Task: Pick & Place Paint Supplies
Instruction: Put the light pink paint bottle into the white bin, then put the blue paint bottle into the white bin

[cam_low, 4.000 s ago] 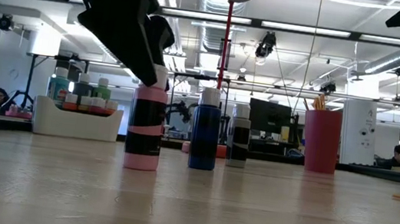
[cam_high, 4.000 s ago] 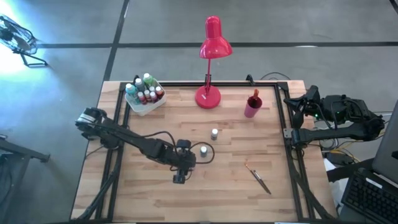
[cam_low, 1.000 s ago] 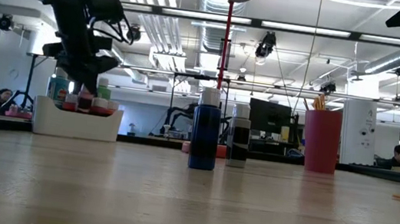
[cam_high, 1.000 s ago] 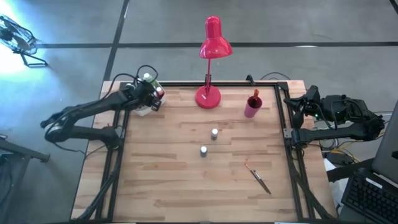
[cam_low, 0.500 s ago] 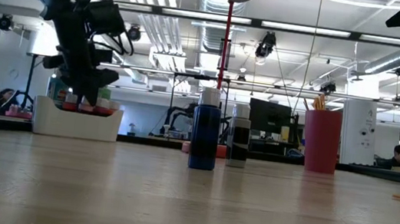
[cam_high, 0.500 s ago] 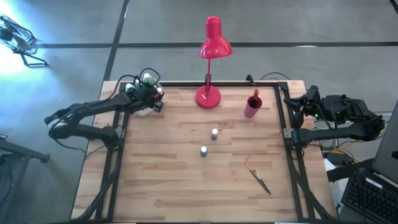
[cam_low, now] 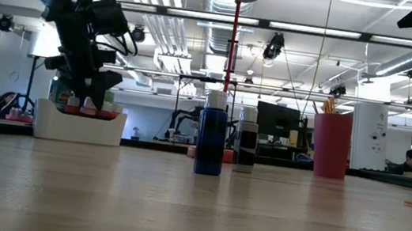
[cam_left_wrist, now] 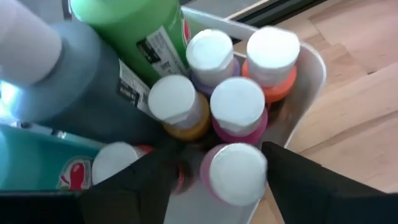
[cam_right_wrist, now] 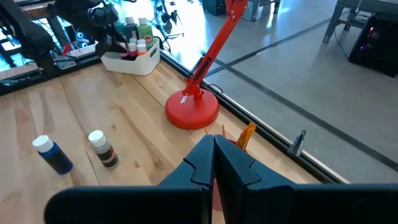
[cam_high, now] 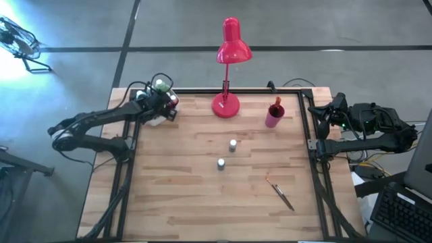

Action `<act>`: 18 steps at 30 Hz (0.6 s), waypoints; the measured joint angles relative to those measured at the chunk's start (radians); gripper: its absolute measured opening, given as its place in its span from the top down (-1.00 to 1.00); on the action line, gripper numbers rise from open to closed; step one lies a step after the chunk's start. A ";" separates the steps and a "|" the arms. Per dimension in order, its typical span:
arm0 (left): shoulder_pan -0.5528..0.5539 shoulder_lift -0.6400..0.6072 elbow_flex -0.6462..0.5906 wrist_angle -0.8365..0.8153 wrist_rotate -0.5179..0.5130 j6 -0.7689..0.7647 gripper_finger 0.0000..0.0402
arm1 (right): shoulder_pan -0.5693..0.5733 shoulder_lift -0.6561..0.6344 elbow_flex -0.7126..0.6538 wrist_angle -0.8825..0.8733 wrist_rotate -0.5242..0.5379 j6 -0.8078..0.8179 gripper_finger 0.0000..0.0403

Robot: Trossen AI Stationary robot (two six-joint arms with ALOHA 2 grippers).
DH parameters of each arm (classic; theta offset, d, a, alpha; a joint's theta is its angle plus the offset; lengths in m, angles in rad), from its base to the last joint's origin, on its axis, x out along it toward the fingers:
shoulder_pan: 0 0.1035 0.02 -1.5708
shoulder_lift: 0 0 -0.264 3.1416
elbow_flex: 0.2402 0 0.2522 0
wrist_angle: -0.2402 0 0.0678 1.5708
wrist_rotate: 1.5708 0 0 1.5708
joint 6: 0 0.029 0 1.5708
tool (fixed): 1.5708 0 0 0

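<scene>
Wooden table seen from above, with a red lamp at its far edge and a pink cup of brushes beside it. White bin at the far left corner, crowded with white-capped paint bottles. Left gripper hangs over the bin, its fingers parted to either side of a pink bottle that stands in the bin among the others; the fingers do not press on it. Two bottles stand apart mid-table: a blue bottle and a black bottle. Brushes lie together near the right front of the table. Right gripper rests at the right edge, fingers pressed together and empty.
</scene>
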 joint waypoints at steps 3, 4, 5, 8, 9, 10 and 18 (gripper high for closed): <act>0.000 0.000 0.012 0.000 0.000 0.018 -0.26 | 0.000 0.000 0.000 0.000 0.000 0.000 0.96; 0.000 0.000 0.017 -0.001 -0.001 0.018 -0.26 | 0.000 0.000 0.000 0.000 0.000 0.000 0.96; 0.000 0.000 0.023 -0.001 -0.002 0.018 -0.26 | 0.000 0.000 0.000 0.000 0.000 0.000 0.96; 0.000 0.000 0.043 -0.004 -0.004 0.023 -0.27 | 0.000 0.000 0.000 0.000 0.000 0.000 0.96; 0.001 0.000 0.051 -0.007 -0.004 0.026 -0.27 | 0.000 0.000 0.000 0.000 0.000 0.000 0.96; 0.000 0.000 0.060 -0.009 -0.003 0.030 -0.27 | 0.000 0.000 0.000 0.000 0.000 0.000 0.96; 0.000 -0.032 0.178 -0.058 0.009 0.078 -0.28 | 0.000 0.000 0.000 0.000 0.000 0.000 0.96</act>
